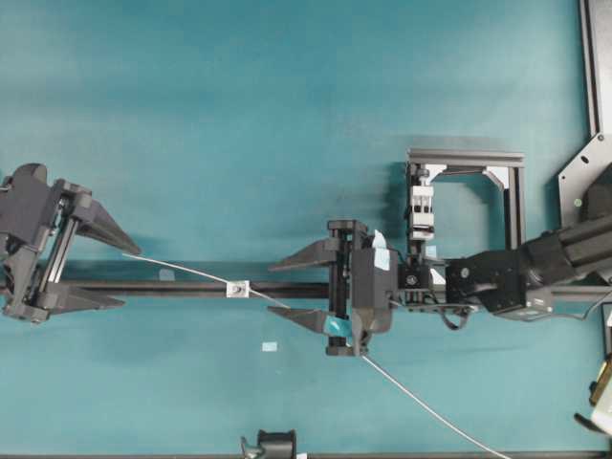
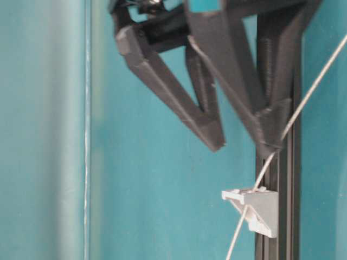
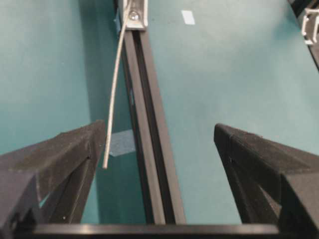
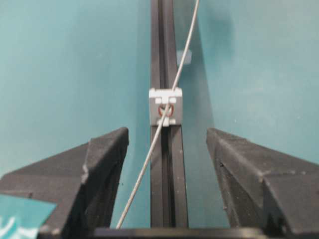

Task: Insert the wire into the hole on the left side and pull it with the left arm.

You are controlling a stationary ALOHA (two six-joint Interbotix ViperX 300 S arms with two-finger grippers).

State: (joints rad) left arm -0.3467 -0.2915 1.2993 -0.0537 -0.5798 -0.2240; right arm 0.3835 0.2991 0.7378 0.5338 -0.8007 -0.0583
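The wire (image 1: 191, 272) runs through the hole (image 4: 165, 110) in the small bracket (image 1: 236, 288) on the black rail (image 1: 172, 288), its free end reaching just beside the left gripper (image 1: 117, 275). Both that gripper and the right gripper (image 1: 281, 289) stand wide, holding nothing. Thin, springy and likely slippery — best pinched near its tip and drawn straight along the rail.

Black rail (image 1: 191, 289) across teal table (image 1: 287, 115); white clamp block (image 1: 422, 206) inside black frame (image 1: 516, 206); pale tape patch (image 1: 270, 346).

Overhead, table-level, two wrist views sharing bracket (image 4: 165, 106)
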